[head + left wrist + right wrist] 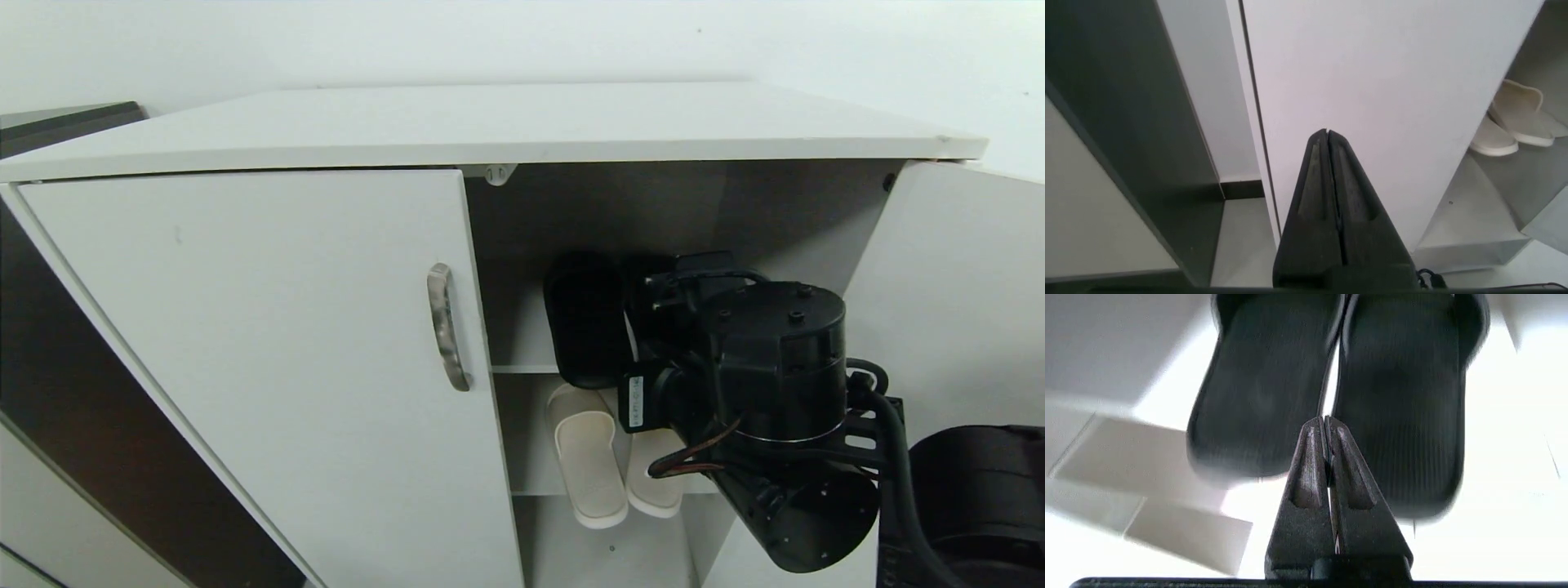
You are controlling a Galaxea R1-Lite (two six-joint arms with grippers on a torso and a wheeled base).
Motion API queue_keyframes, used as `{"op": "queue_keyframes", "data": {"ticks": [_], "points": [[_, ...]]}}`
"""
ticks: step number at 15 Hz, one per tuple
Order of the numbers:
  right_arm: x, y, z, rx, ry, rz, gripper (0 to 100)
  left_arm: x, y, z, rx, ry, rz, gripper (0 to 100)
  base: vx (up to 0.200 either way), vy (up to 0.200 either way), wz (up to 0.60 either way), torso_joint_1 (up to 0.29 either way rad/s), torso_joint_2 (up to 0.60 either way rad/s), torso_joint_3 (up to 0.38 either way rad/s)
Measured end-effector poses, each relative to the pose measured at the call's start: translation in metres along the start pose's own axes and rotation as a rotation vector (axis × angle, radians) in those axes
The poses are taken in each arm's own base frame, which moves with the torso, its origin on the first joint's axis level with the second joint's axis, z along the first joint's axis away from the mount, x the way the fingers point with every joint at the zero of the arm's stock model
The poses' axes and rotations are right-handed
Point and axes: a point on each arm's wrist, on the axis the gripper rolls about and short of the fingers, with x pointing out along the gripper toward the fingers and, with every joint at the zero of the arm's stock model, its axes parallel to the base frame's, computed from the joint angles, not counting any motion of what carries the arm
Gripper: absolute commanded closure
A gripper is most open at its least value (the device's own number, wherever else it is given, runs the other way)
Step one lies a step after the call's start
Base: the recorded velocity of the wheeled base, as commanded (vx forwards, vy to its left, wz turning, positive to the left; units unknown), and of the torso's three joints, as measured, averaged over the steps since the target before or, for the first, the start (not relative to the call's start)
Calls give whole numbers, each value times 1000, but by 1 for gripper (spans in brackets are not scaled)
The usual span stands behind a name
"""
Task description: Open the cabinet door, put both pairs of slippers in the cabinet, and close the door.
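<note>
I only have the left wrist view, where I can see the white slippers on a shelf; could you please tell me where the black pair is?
Observer: The black slippers are side by side just beyond the shut right gripper.
Operator: Thank you. Are they inside the cabinet?
Observer: In the head view they appear in the open right half of the cabinet, level with the shelf above the white slippers. I cannot tell whether they rest on that shelf.
Operator: And is the door on that side fully clear?
Observer: The right door stands swung open, off to the right of the arm.
</note>
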Motion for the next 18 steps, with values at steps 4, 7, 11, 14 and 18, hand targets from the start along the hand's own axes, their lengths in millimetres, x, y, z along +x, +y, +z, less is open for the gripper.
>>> {"op": "queue_keyframes", "data": {"ticks": [4,7,11,14,18], "points": [[1,0,-4,-10,9,-4,100,0,0,0,-1,1,0,100,-200,0,0,-1,2,5],[1,1,-4,1,-1,0,100,0,0,0,-1,0,-1,100,-200,0,0,2,-1,2],[2,1,-6,-4,3,-1,100,0,0,0,-1,0,0,100,-200,0,0,1,2,4],[2,1,-7,-5,5,-2,100,0,0,0,-1,0,0,100,-200,0,0,-1,5,-1],[3,1,-10,-16,14,-4,100,0,0,0,-1,0,0,100,-150,0,0,2,-3,-2]]}}
